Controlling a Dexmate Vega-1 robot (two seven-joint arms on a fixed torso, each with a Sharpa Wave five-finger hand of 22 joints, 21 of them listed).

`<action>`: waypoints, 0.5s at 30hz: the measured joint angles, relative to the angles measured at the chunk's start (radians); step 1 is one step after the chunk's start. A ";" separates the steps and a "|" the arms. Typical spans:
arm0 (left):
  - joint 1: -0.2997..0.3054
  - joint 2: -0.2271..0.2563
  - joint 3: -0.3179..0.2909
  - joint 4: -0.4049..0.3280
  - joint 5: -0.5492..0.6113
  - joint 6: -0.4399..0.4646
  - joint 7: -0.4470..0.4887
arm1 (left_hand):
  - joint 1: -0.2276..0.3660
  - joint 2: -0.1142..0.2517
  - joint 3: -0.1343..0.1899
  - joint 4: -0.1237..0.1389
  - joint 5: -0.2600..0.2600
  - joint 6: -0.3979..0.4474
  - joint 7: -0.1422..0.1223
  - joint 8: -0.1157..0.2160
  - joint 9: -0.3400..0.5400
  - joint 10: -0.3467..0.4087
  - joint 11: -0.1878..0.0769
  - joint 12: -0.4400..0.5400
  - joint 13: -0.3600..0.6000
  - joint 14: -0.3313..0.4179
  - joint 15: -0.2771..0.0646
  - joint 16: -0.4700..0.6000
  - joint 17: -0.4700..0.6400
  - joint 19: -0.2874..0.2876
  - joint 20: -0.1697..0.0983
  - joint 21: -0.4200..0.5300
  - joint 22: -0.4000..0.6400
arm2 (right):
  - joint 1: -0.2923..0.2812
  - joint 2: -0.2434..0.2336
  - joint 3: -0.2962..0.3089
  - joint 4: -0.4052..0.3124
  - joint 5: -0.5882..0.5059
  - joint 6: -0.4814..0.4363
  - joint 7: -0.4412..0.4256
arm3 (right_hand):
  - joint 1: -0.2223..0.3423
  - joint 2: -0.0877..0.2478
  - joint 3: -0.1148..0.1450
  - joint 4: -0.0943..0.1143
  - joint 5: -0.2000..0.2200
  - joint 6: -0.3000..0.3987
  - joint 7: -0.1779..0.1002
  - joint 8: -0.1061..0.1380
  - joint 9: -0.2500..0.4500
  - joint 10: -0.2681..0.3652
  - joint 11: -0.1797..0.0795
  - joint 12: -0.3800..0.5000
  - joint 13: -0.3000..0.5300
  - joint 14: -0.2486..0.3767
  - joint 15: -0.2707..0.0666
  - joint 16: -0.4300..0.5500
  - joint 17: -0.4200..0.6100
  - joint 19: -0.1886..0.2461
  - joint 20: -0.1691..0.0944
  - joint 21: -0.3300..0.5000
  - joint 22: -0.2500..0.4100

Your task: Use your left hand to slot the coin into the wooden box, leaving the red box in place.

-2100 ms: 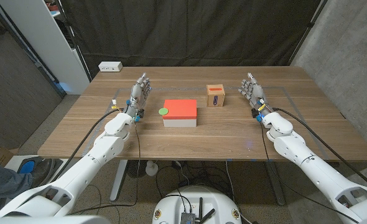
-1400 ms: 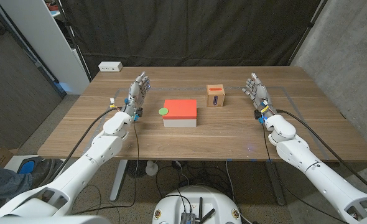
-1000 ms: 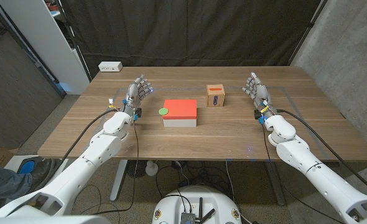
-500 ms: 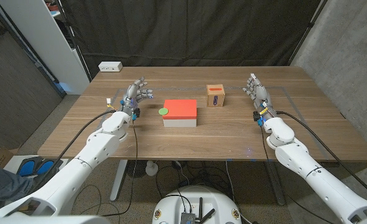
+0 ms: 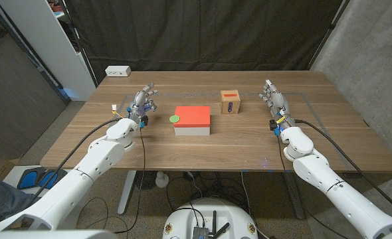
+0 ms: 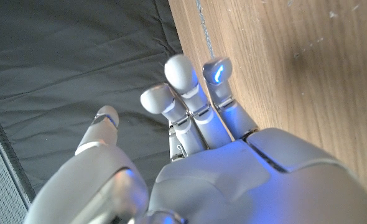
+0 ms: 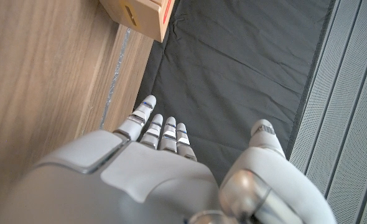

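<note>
In the head view the green coin (image 5: 174,119) lies flat on the red box's (image 5: 195,117) left end, while the wooden box (image 5: 230,102) stands apart, slot facing the robot. The left hand (image 5: 140,103) is empty, fingers loosely spread, beside the red box; the right hand (image 5: 274,101) is also empty, fingers apart.

In the left wrist view the fingers (image 6: 186,87) hold nothing.

The right wrist view cuts off the wooden box (image 7: 143,14) at the edge.

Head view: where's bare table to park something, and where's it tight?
Free: the wide front strip of the table between the two forearms, nearer than the red box; the far edge behind the wooden box; the gap between the two boxes. Tighter: between the left hand and the red box's coin corner. The right hand stands apart from the wooden box.
</note>
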 measured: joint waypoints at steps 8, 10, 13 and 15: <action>0.035 0.030 -0.030 -0.056 -0.056 0.054 0.007 | -0.014 0.014 0.052 -0.005 0.000 0.005 -0.005 -0.005 -0.003 0.000 0.000 0.014 -0.028 0.000 0.000 0.051 0.028 0.093 -0.038 0.089 0.009 | -0.028 -0.010 0.012 -0.044 -0.007 -0.010 -0.027 | 0.022 0.022 0.014 -0.012 0.004 -0.001 -0.008 0.004 0.000 0.006 -0.006 0.008 0.000 0.004 -0.004 0.000 -0.005 0.000 0.000 0.000 0.000; 0.041 0.037 -0.037 -0.067 -0.068 0.065 0.007 | -0.019 0.020 0.061 -0.007 0.000 0.007 -0.004 -0.005 -0.003 0.000 0.000 0.014 -0.034 0.000 0.000 0.058 0.033 0.103 -0.041 0.102 0.009 | -0.035 -0.014 0.016 -0.056 -0.008 -0.015 -0.032 | 0.031 0.031 0.021 -0.012 0.008 -0.002 -0.009 0.004 0.000 0.006 -0.006 0.008 0.000 0.004 -0.004 0.000 -0.005 0.000 0.000 0.000 0.000; 0.052 0.049 -0.046 -0.085 -0.085 0.084 0.013 | -0.005 0.034 0.089 -0.015 0.011 0.035 -0.005 -0.003 -0.003 0.000 0.000 0.018 -0.047 0.000 0.000 0.072 0.031 0.105 -0.040 0.128 0.009 | -0.048 -0.019 0.020 -0.074 -0.009 -0.024 -0.043 | 0.038 0.038 0.026 -0.017 0.008 -0.002 -0.009 0.004 0.000 0.006 -0.006 0.008 0.000 0.008 -0.008 0.000 -0.005 0.004 -0.004 0.000 0.000; 0.059 0.054 -0.052 -0.096 -0.096 0.098 0.021 | 0.020 0.054 0.117 -0.027 0.018 0.060 -0.008 0.004 -0.003 0.000 0.000 0.032 -0.058 0.000 0.000 0.082 0.026 0.105 -0.039 0.149 0.009 | -0.054 -0.022 0.023 -0.085 -0.010 -0.028 -0.048 | 0.040 0.039 0.029 -0.019 0.013 -0.002 -0.009 0.004 0.000 0.006 -0.006 0.008 0.000 0.009 -0.009 0.000 -0.005 0.004 -0.004 0.000 0.000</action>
